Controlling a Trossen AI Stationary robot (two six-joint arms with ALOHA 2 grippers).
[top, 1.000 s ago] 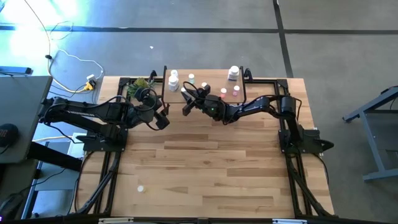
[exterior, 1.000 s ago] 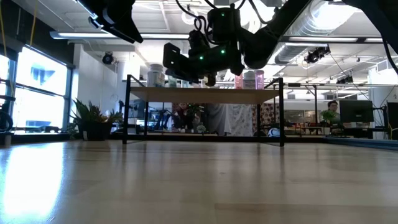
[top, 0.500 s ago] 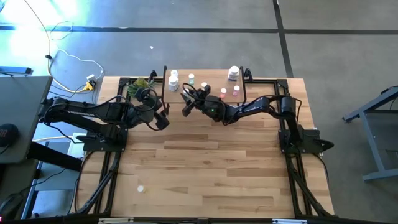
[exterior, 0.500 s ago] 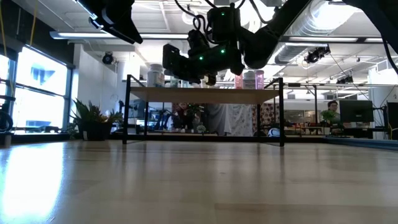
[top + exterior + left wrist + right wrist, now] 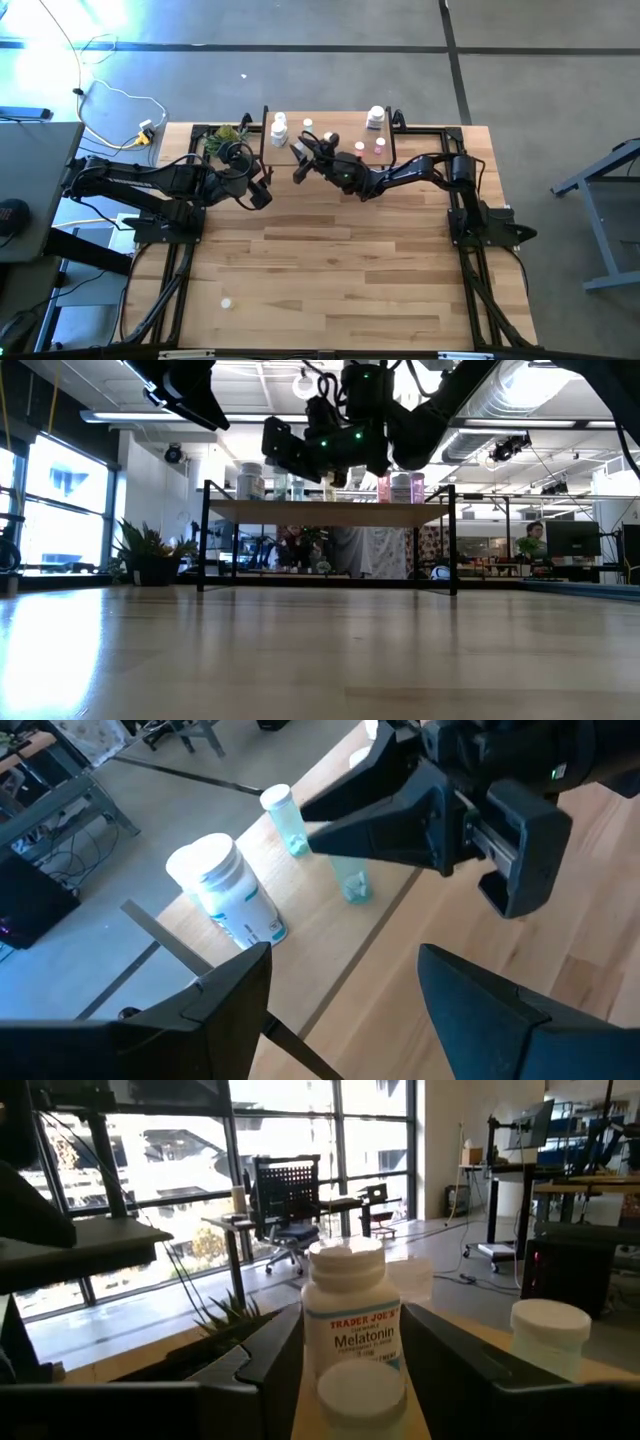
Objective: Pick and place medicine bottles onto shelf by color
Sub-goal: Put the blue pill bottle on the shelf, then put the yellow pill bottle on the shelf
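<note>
Where shelf (image 5: pixel 352 131) ends: bottles (image 5: pixel 350 1318) btwn right tool (image 5: pixel 350 1380) fingers.

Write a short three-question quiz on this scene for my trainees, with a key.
1. True or false: the plant stands on the shelf.
2. Which gripper is up at the shelf's front edge, facing the bottles? A) left B) right C) neither
3. Fill in: in the right wrist view, the label on the big white bottle reads Trader Joe's ____.

Key
1. False: the plant stands on the table, beside the shelf's left end.
2. B: the right gripper.
3. Melatonin.
</note>
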